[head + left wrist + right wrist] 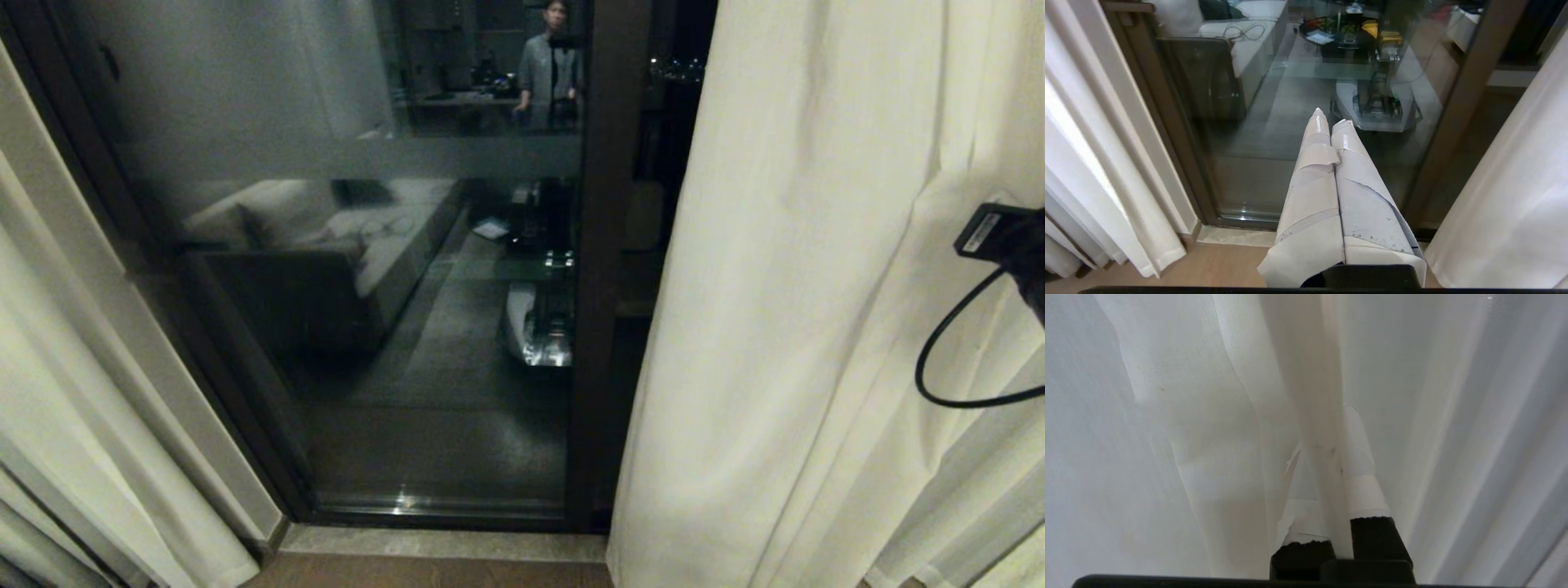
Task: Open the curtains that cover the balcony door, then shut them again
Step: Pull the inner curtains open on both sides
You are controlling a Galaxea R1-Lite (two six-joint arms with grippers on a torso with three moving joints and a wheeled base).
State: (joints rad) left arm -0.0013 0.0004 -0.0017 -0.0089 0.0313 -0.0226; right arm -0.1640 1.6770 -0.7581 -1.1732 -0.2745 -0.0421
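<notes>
Seeing my right gripper (1331, 457) clamped on fold of curtain (1208, 416); my left gripper (1331, 118) fingers pressed together, empty, facing door (1290, 122).

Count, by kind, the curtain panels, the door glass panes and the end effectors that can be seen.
Curtain panels: 2, left panel and right panel
Door glass panes: 2
End effectors: 2, left and right, which grips a fold of the right panel
Total: 6

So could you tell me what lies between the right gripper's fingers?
A fold of the right curtain, pinched between the taped fingers, in the right wrist view.
</notes>
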